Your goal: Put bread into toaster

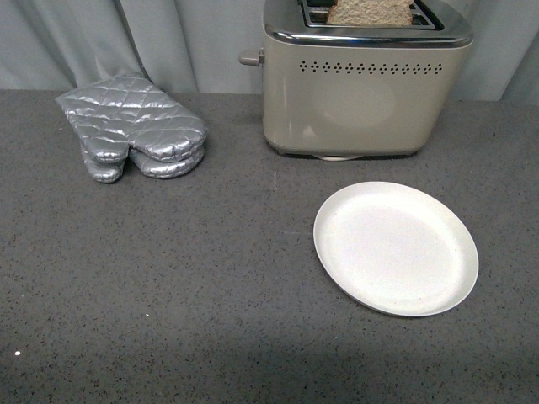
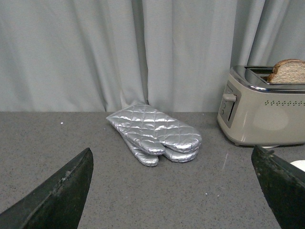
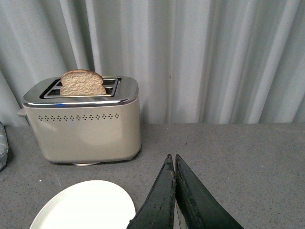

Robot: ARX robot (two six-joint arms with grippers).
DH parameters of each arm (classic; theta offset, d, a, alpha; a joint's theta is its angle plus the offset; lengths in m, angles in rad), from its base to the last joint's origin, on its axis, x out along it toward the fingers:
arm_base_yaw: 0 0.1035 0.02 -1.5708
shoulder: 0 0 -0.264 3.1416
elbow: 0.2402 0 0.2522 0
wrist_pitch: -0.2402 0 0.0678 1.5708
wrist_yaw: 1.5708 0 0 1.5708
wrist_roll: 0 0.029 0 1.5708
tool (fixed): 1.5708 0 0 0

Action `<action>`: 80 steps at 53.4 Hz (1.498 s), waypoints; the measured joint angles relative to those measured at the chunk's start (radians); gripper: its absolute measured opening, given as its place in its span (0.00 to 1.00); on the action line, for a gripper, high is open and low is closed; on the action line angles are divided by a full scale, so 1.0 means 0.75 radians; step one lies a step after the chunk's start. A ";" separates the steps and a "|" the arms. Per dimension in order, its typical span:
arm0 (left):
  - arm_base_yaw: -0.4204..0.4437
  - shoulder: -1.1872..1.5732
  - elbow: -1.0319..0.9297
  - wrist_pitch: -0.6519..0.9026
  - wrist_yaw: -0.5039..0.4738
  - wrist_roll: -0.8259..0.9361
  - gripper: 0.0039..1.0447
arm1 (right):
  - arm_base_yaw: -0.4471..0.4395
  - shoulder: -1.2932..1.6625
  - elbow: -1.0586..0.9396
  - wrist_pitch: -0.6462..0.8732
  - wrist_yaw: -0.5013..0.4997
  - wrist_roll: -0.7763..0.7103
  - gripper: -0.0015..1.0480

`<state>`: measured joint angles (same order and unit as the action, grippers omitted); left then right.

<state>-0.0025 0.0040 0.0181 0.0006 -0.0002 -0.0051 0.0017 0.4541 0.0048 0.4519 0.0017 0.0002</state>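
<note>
Bread (image 1: 369,12) stands upright in toaster (image 1: 364,99) slot, ahead of both hands, nearer the right. Right hand (image 3: 174,191) pressed together, empty; left hand (image 2: 171,191) spread wide, empty.

The worktop (image 1: 168,320) is viewed from above and in front by the front view, tilted downward. Low, near-level views toward the curtain (image 2: 143,52) are given by both wrist cameras. The oven mitt (image 2: 155,133) is seen ahead of the left tool (image 2: 174,191), the toaster (image 3: 83,129) ahead of the right tool (image 3: 172,200). The toaster is shared by all three views.
</note>
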 joint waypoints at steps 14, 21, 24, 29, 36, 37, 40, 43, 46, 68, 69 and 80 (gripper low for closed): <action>0.000 0.000 0.000 0.000 0.000 0.000 0.94 | 0.000 -0.178 0.000 -0.171 0.000 0.000 0.01; 0.000 0.000 0.000 0.000 0.000 0.000 0.94 | 0.000 -0.237 0.000 -0.229 0.000 0.001 0.01; 0.000 0.000 0.000 0.000 0.000 0.000 0.94 | 0.000 -0.262 -0.001 -0.255 0.000 0.000 0.01; 0.000 0.000 0.000 0.000 0.000 0.000 0.94 | 0.000 -0.302 0.000 -0.295 0.000 0.000 0.01; 0.000 0.000 0.000 0.000 0.000 0.000 0.94 | 0.000 -0.359 0.000 -0.351 0.000 0.000 0.01; 0.000 0.000 0.000 0.000 0.000 0.000 0.94 | 0.000 -0.365 0.000 -0.358 0.000 0.001 0.01; 0.000 0.000 0.000 0.000 0.000 0.001 0.94 | 0.000 -0.424 0.001 -0.425 0.000 0.001 0.01; 0.000 0.000 0.000 0.000 -0.001 0.001 0.94 | 0.000 -0.543 0.001 -0.583 -0.001 0.000 0.01; 0.000 0.000 0.000 0.000 -0.001 0.001 0.94 | 0.000 -0.597 0.001 -0.594 -0.001 0.000 0.01; 0.000 0.000 0.000 0.000 -0.001 0.001 0.94 | 0.000 -0.600 0.001 -0.600 -0.001 -0.001 0.48; 0.000 0.000 0.000 0.000 -0.001 0.001 0.94 | 0.000 -0.600 0.001 -0.600 -0.001 -0.001 0.51; 0.000 0.000 0.000 0.000 -0.001 0.001 0.94 | 0.000 -0.600 0.001 -0.600 -0.001 -0.001 0.87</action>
<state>-0.0025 0.0040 0.0181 0.0006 -0.0006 -0.0048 0.0017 0.0040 0.0051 0.0017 0.0013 -0.0002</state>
